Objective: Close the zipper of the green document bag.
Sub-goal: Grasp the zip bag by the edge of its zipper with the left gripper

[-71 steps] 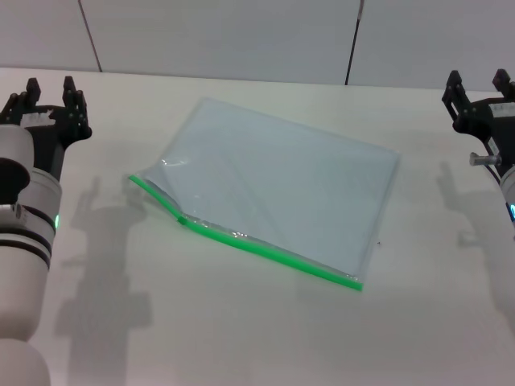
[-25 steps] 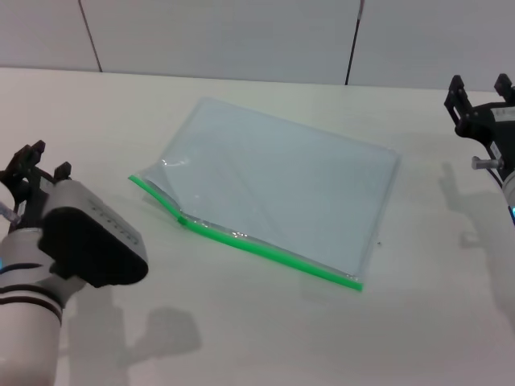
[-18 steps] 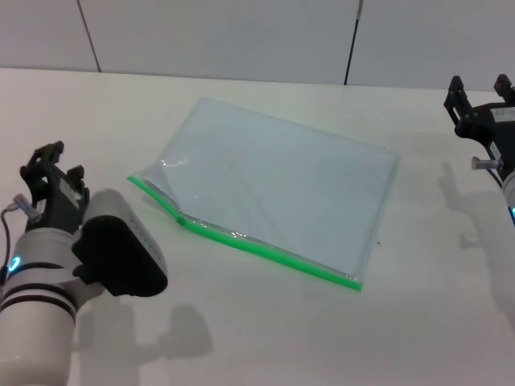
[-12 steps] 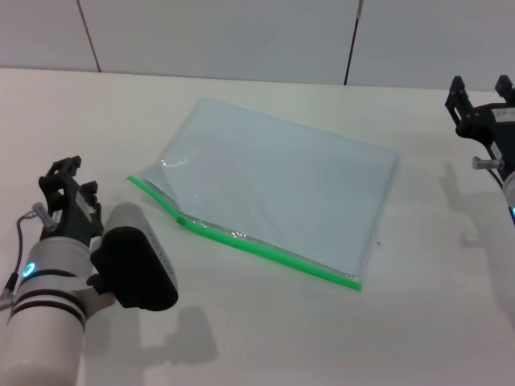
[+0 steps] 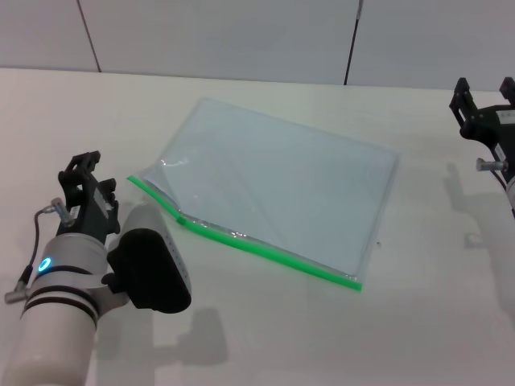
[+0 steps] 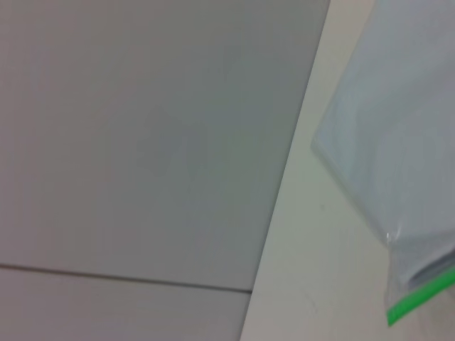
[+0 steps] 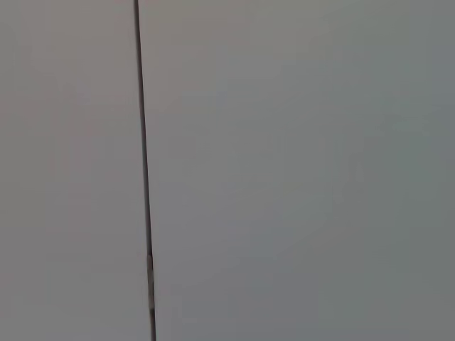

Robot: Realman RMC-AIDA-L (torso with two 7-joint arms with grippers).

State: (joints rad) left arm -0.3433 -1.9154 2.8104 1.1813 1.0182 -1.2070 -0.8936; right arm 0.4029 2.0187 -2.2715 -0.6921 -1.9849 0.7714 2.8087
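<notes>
The green document bag [image 5: 278, 189] lies flat and slanted in the middle of the table, a translucent pale bluish pouch. Its zipper [image 5: 265, 251] is the bright green strip along the near long edge, with the small slider [image 5: 183, 219] close to the left end. Left of the slider the mouth gapes and the upper sheet curls up. My left gripper [image 5: 84, 170] hovers just left of that zipper end, open and empty. The left wrist view shows the bag's corner [image 6: 398, 142] and the green zipper end [image 6: 418, 297]. My right gripper [image 5: 485, 87] stands open at the far right, away from the bag.
The pale table [image 5: 265, 338] runs back to a grey panelled wall [image 5: 241, 32]. The right wrist view shows only that wall [image 7: 284, 170] with a dark seam. My left forearm [image 5: 64, 297] fills the near left corner.
My left arm has swung from the far left edge toward the bag's zipper end, turning as it came. The right gripper has drifted slightly right. The bag has not moved.
</notes>
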